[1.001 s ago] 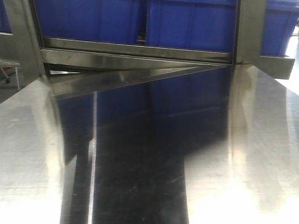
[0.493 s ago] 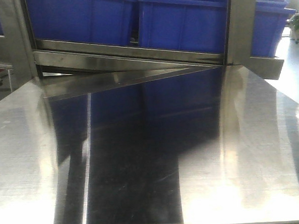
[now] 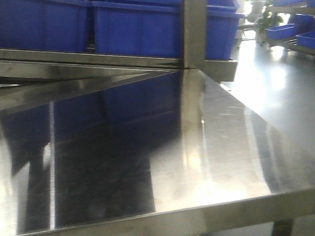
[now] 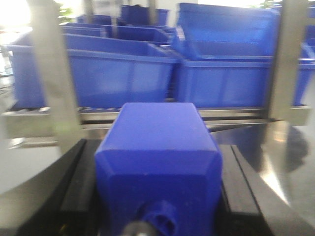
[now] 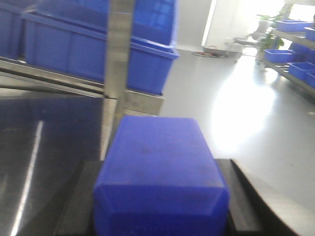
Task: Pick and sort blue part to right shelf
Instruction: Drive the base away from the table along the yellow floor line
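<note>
While the right gripper (image 5: 160,164) has its black fingers pressed in from both sides on the blue part (image 5: 157,147), a solid-blue plastic block with sloping shoulders, we are, by my reading, in the carry stage: picked, not yet sorted. The part sits up off the polished stainless-steel table (image 3: 226,146), lying lengthwise between the jaws with its flat base pointing away from the wrist camera. Its cap end drops below the frame, so the knob cannot be confirmed here.

Over on the other side, the left gripper (image 4: 155,145) is likewise clamped on a second blue plastic block (image 4: 157,162), this one showing a small round knob (image 4: 160,219) at the near end. That looks like the other item, not ours.

Ahead stand big blue plastic bins (image 3: 138,30) on a steel rack, with a steel upright post (image 3: 194,27) at the table's far corner. Well apart, across the shiny floor to the right, is a shelf unit holding smaller blue bins (image 3: 295,28).

The next move, I'd judge, calls for getting the right arm to that right-hand shelf, steering clear of the post and table edge, then opening the fingers only once the part is over a bin. The surface looks smooth and matte, with crisp bevelled edges and faint scuffs on top.
</note>
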Tool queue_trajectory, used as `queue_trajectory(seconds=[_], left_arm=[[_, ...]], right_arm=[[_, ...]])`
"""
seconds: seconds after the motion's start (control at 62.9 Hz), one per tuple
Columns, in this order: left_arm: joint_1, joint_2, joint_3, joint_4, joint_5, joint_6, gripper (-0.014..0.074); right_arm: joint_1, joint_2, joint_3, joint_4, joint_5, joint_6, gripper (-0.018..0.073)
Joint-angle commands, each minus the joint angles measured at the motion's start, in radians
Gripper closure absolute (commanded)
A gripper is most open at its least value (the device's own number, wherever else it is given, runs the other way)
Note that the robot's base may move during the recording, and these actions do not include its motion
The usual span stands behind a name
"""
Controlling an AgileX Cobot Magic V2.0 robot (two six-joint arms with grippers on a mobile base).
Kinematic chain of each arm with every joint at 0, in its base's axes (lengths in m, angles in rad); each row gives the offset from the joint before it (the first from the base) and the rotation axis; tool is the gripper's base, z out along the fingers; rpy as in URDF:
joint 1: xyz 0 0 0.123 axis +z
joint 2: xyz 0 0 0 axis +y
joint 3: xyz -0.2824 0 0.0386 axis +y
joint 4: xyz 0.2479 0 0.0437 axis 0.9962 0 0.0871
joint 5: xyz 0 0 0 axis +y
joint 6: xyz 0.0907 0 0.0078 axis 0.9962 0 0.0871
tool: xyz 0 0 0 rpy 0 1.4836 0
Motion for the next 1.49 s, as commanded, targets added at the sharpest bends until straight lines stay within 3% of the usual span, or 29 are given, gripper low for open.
queue_trajectory(seconds=[0.0, 1.478], left_arm=[[-0.001, 0.007, -0.028, -0.001, -0.092, 0.001, 0.0389], [-0.004, 0.009, -0.028, -0.001, -0.092, 0.001, 0.0389]], right_arm=[[-0.007, 0.008, -0.029, -0.001, -0.089, -0.003, 0.0162], [-0.007, 0.008, -0.029, -0.001, -0.089, -0.003, 0.0162]])
